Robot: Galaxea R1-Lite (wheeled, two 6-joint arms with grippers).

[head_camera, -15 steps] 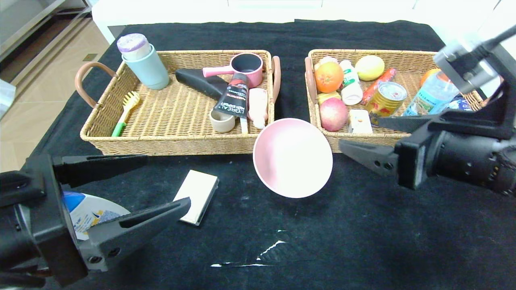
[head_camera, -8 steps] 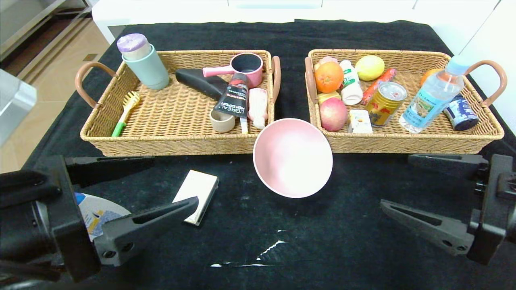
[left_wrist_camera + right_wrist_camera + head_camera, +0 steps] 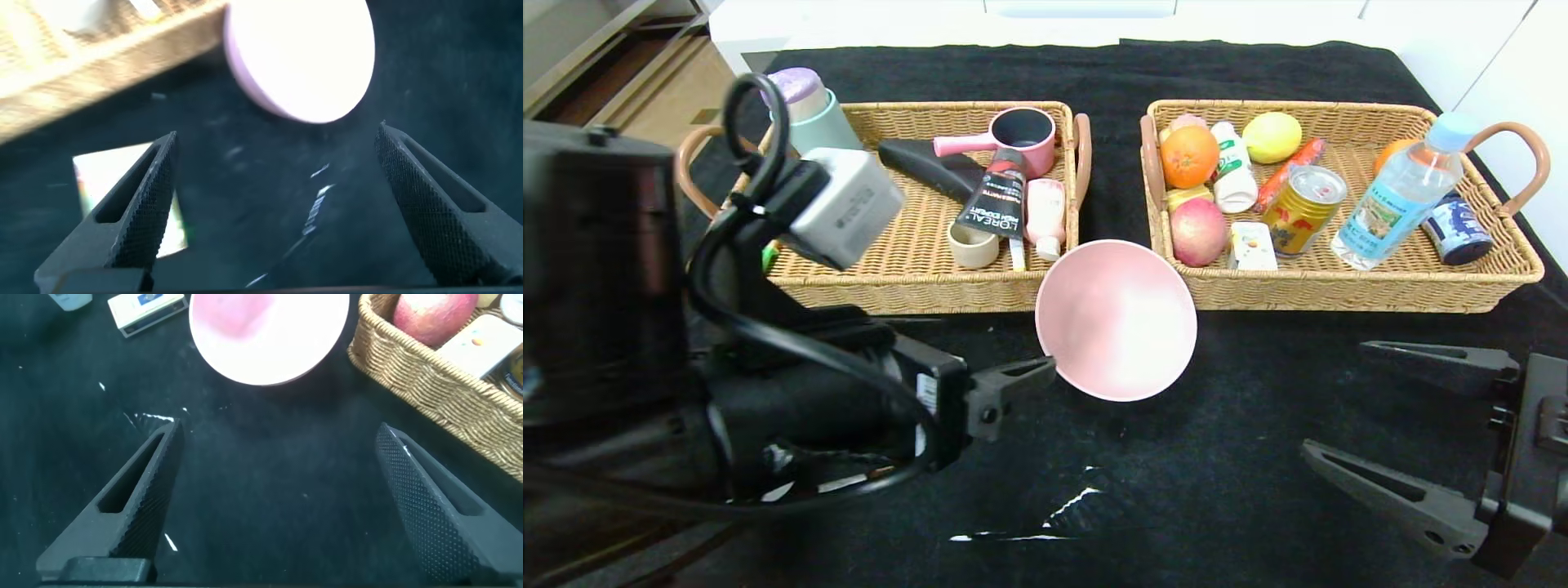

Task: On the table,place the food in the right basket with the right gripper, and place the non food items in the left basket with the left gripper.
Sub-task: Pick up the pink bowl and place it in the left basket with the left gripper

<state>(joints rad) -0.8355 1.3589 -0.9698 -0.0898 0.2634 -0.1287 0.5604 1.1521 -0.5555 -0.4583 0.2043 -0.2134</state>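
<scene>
The left gripper [image 3: 274, 208] has swung in from the near-left corner toward the pink bowl [image 3: 1116, 318], jaws spread wide and empty, one fingertip just beside the rim. The right gripper [image 3: 1409, 433] has drawn back to the near right, open and idle. Food already lies in the right basket [image 3: 1347, 286]; the bowl, the cream box [image 3: 122, 200] and a blue-and-white item remain on the black-clothed table [image 3: 1176, 506], so non-food sorting appears underway.

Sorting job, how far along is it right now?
Food looks done: the apple, gold can and white packet lie in the right basket. Nothing is in hand; the left pincer hangs open near the pink bowl, the right pincer open and idle. Left: bowl, cream box and a blue-and-white item, still on the table.
</scene>
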